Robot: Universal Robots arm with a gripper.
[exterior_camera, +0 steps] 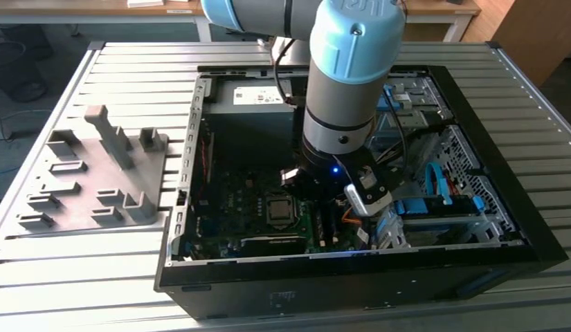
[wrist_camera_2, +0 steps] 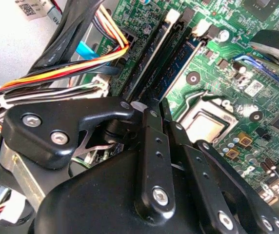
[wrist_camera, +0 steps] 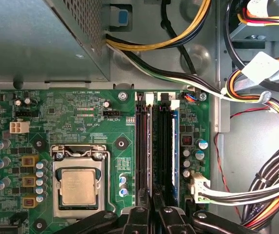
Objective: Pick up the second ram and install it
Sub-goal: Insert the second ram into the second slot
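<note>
1. Gripper [wrist_camera_2: 151, 114] first: in both wrist views [wrist_camera: 151, 214] its black metal fingers [wrist_camera_2: 151, 151] are drawn together. We'd call it closed on the RAM stick nearer the processor.
2. The fingertips hang right over the long black memory slots [wrist_camera: 142, 146], lined up with their length. We honestly can't tell whether they're touching a slot.
3. The task's thing, the thin blue circuit-board RAM stick [wrist_camera: 175, 146], stands on edge at a slot, between the fingertips. The second wrist view shows its blue face with dark chips [wrist_camera_2: 184, 63].
4. On one side of the fingers, near them, is the square silver processor in its metal socket frame [wrist_camera: 78, 185].
5. All of it sits on the green motherboard [wrist_camera: 81, 112].
6. Beyond the other RAM stick, away from the fingers, there's a bundle of yellow, orange, black and white cables [wrist_camera: 271, 170], which runs close by the gripper body in the second wrist view [wrist_camera_2: 56, 73].
7. Past the far end of the slots is a grey perforated metal box [wrist_camera: 32, 39].
8. Zooming out, the exterior view has the grey and light-blue robot arm [exterior_camera: 345, 83] reaching down into the open black computer case [exterior_camera: 506, 138].
9. The case lies on a slatted metal table [exterior_camera: 128, 62], with a grey moulded fixture tray [exterior_camera: 100, 173] well away from the fingers.
</note>
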